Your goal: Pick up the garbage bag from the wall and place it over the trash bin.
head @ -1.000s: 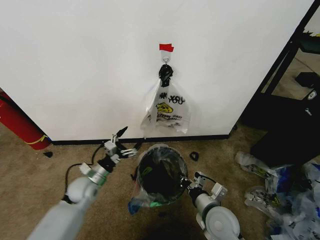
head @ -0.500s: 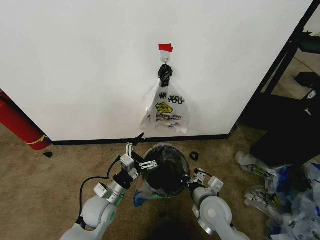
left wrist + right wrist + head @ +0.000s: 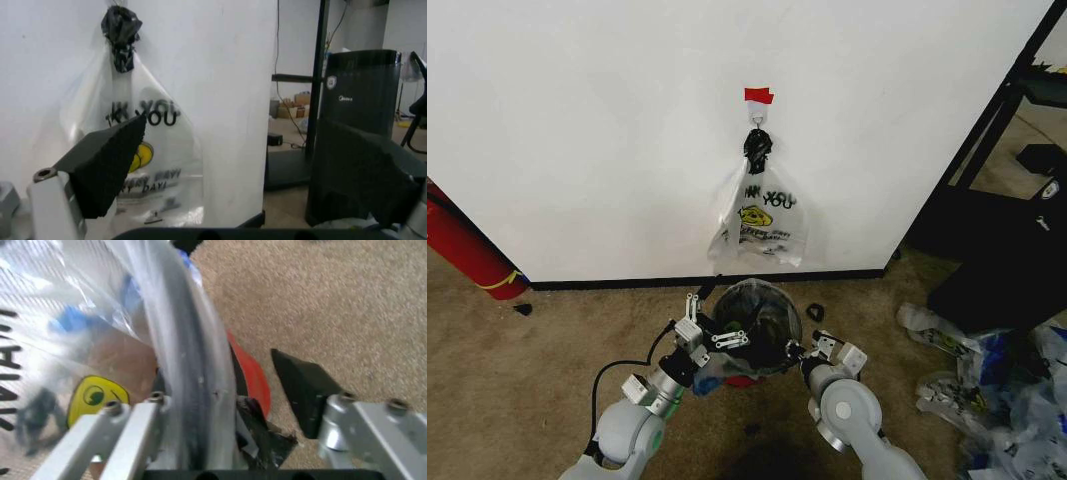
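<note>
The trash bin sits on the floor just below the wall, already draped in the garbage bag, with the left tool spread wide well above its left rim and the right tool at its right rim — only the right one touching or nearly so. The right wrist view adds what the head view cannot — the right tool spread astride the bag-covered rim.

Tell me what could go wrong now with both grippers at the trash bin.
The trash bin looks tipped toward the wall, its red base showing; it could topple. The garbage bag is thin film stretched over the rim, where the right gripper straddles it, so it might tear or slip off. The left gripper, open well above the left rim, could snag the film.
</note>
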### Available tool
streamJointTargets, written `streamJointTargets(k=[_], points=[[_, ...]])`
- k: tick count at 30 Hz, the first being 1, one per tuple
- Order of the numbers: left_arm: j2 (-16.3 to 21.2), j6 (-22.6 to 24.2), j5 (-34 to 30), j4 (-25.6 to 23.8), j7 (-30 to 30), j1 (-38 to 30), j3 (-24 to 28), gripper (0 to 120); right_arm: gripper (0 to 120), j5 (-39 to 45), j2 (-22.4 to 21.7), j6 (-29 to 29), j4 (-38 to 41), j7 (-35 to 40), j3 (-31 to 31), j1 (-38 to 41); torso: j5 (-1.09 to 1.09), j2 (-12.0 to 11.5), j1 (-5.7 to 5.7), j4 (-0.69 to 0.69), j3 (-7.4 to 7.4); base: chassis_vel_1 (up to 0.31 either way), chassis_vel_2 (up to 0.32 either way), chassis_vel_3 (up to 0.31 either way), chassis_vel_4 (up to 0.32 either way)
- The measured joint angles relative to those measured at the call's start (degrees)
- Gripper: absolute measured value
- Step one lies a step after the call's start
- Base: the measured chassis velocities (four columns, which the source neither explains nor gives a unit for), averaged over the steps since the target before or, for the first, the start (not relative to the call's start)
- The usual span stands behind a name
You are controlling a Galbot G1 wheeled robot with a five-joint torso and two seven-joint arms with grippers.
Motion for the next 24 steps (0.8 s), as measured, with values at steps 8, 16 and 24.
streamJointTargets(k=[8, 16, 24], points=[[-1.2, -0.7, 1.1, -1.8, -2.6, 1.2, -0.5, 100, 74, -9.6, -1.3, 8.2, 3.3, -8.1, -0.8, -3.3, 0.0, 0.0, 0.0, -0.01, 0.0, 0.0, 0.0, 0.0, 0.0], [-2.6, -2.2, 3.5, -1.7, -3.8, 3.0, -0.5, 100, 99, -16.3, -3.1, 11.8, 5.5, -13.1, -0.7, -4.4, 0.0, 0.0, 0.0, 0.0, 0.0, 0.0, 0.0, 0.0, 0.0], [-2.4, -2.4, 3.9, -1.3, -3.8, 3.4, -0.6, 100, 100, -10.5, -2.3, 7.1, 2.8, -7.9, 0.4, -3.6, 0.0, 0.0, 0.0, -0.01, 0.0, 0.0, 0.0, 0.0, 0.0]])
